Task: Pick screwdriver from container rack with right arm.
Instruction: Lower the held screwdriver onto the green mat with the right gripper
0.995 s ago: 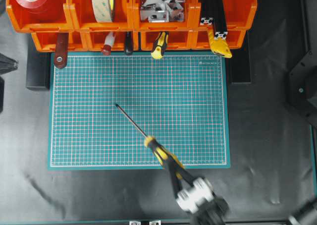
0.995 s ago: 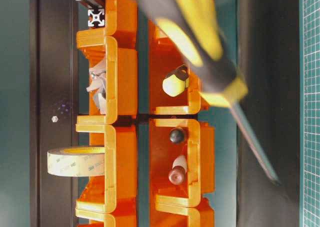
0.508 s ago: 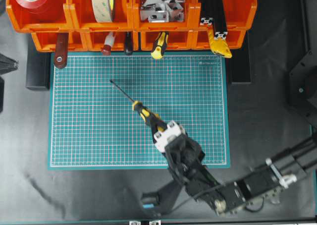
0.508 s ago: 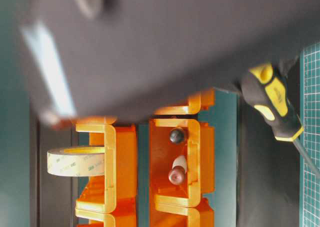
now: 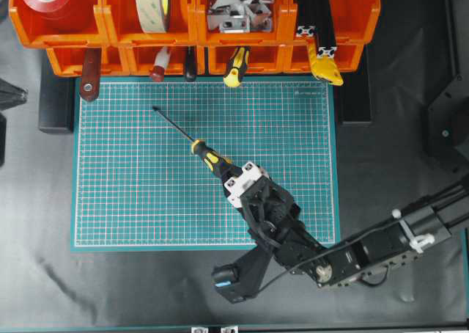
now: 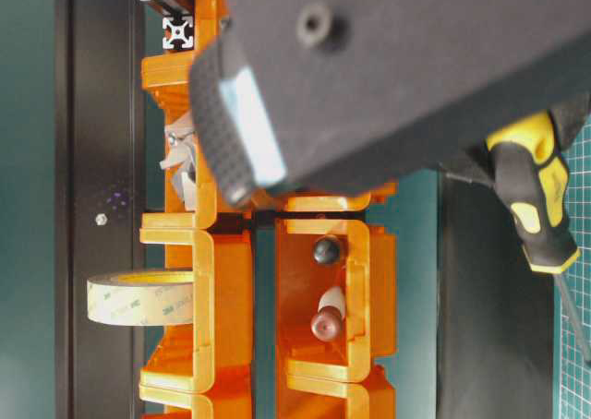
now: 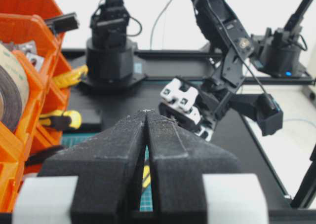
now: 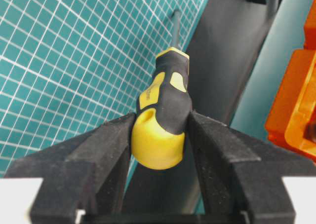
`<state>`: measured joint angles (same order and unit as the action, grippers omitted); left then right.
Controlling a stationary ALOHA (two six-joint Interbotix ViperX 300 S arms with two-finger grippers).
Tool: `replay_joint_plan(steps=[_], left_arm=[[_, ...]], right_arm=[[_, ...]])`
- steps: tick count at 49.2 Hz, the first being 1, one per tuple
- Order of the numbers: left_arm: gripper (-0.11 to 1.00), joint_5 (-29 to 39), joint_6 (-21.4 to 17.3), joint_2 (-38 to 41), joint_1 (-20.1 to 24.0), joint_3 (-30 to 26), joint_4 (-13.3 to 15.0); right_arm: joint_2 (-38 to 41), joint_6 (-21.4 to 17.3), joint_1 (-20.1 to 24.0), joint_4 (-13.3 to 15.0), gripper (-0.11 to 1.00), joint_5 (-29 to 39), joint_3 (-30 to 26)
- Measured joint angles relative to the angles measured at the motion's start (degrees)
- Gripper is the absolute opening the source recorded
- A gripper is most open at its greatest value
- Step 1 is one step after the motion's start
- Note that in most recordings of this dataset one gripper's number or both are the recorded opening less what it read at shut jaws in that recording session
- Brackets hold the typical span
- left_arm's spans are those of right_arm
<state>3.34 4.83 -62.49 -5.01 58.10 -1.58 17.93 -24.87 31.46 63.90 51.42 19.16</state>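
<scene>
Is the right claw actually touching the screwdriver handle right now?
Touching. In the right wrist view both fingers of the right claw press against the yellow butt of the screwdriver handle, one on each side, with no gap showing.

Open cutting mat [image 5: 132,179] left; container rack [image 5: 194,25] borders its far edge.

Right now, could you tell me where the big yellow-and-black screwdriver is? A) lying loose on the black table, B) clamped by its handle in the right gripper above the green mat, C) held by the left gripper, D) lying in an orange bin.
B: the right gripper pinches the handle of the screwdriver, with its shaft pointing out over the green mat.
</scene>
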Motion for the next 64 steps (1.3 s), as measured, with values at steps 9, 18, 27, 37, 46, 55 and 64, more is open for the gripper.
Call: replay_joint_plan(steps=[9,18,27,37,46,55,64], left_arm=[[0.00,0.09,0.00,0.00,0.00,0.00,0.00],[0.00,0.09,0.00,0.09,0.00,-0.09,0.00],[0.00,0.00,0.00,0.09,0.00,-0.09,0.00],[0.00,0.00,0.00,0.09,0.09,0.00,-0.09],[0.00,0.09,0.00,0.09,0.09,0.00,-0.09],[0.00,0.70,0.00,0.09,0.00,0.00,-0.09],[0.00,0.97,0.00,0.09,0.09,-0.09,-0.09]], right_arm=[[-0.35,-0.09,-0.35,-0.44,0.36,-3.34,0.79],[-0.88,0.00,-0.53,-2.64,0.36,-5.63,1.76],[-1.41,-0.09,-0.70,-4.57,0.36,-8.09,2.55],[-1.58,0.00,-0.88,-6.06,0.38,-11.78,3.25],[-1.58,0.00,-0.97,-8.17,0.45,-13.71,3.96],[-1.58,0.00,-1.14,-10.81,0.45,-13.80,3.96],[-1.49,-0.35,-1.14,-13.62,0.45,-14.94,3.78]])
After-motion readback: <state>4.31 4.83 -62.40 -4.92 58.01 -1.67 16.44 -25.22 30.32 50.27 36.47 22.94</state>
